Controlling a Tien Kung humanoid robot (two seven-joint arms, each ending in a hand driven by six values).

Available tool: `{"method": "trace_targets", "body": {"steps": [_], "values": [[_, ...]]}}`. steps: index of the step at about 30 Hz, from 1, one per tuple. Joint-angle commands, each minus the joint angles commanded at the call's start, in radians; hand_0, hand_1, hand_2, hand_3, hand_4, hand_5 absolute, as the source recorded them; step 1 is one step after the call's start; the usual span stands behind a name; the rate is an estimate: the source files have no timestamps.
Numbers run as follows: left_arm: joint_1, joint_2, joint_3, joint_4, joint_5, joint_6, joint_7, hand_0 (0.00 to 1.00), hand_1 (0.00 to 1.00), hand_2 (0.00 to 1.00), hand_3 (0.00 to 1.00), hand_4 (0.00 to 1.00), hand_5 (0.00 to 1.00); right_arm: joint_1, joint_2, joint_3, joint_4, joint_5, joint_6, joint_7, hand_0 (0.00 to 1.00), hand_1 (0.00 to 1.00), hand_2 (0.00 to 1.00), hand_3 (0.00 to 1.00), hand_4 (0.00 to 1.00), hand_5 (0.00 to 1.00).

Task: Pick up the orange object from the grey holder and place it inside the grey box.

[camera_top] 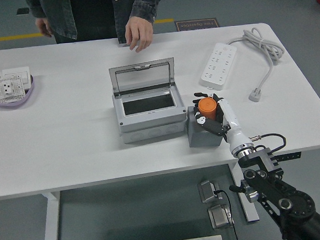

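- The right hand (212, 115) reaches in from the lower right, its fingers (204, 123) curled around the orange object (206, 108).
- The orange object stands upright on top of the grey holder (202, 136), held at its sides.
- The grey holder sits on the white desk (68, 143), just beside the right wall of the grey box (148, 114).
- The grey box has its clear lid (142, 75) tilted up and back, its dark inside open.
- A white power strip (218, 66) with its cable (261, 52) lies beyond the hand.
- A purple dish (10, 96) holding white sockets sits at the far left.
- A person stands at the far side, one hand (139, 32) resting at the desk's edge.
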Motion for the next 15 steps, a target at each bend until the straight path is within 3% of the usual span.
{"method": "trace_targets", "body": {"steps": [1, 7, 8, 13, 14, 15], "values": [[0.000, 0.000, 0.001, 0.000, -0.001, 0.000, 0.000, 0.694, 0.684, 0.685, 0.800, 0.725, 0.348, 0.000, 0.000, 0.001, 0.001, -0.001, -0.003, -0.001, 0.389, 0.322, 0.410, 0.304, 0.002, 0.002], [0.001, -0.001, 0.001, 0.000, -0.003, -0.001, -0.001, 0.694, 0.684, 0.685, 0.800, 0.725, 0.348, 0.003, -0.001, 0.009, 0.017, -0.010, -0.015, 0.002, 0.389, 0.322, 0.410, 0.304, 0.002, 0.002], [0.001, -0.001, 0.001, 0.000, -0.003, -0.001, -0.001, 0.694, 0.684, 0.684, 0.800, 0.726, 0.354, 0.005, -0.002, 0.012, 0.024, -0.014, -0.017, 0.002, 0.334, 0.209, 0.308, 0.232, 0.002, 0.002], [0.003, -0.001, -0.001, 0.000, -0.002, -0.001, 0.001, 0.694, 0.684, 0.684, 0.800, 0.726, 0.354, 0.028, -0.015, 0.011, 0.062, -0.041, -0.025, -0.012, 0.334, 0.209, 0.308, 0.232, 0.002, 0.002], [0.004, -0.001, -0.002, 0.000, -0.002, -0.001, 0.001, 0.694, 0.684, 0.685, 0.800, 0.726, 0.357, 0.036, -0.018, 0.007, 0.070, -0.048, -0.026, -0.017, 0.297, 0.190, 0.246, 0.207, 0.002, 0.002], [0.005, -0.001, -0.003, 0.000, -0.001, -0.001, 0.002, 0.694, 0.684, 0.685, 0.800, 0.726, 0.357, 0.051, -0.022, -0.002, 0.080, -0.064, -0.026, -0.029, 0.297, 0.190, 0.246, 0.207, 0.002, 0.002]]}}
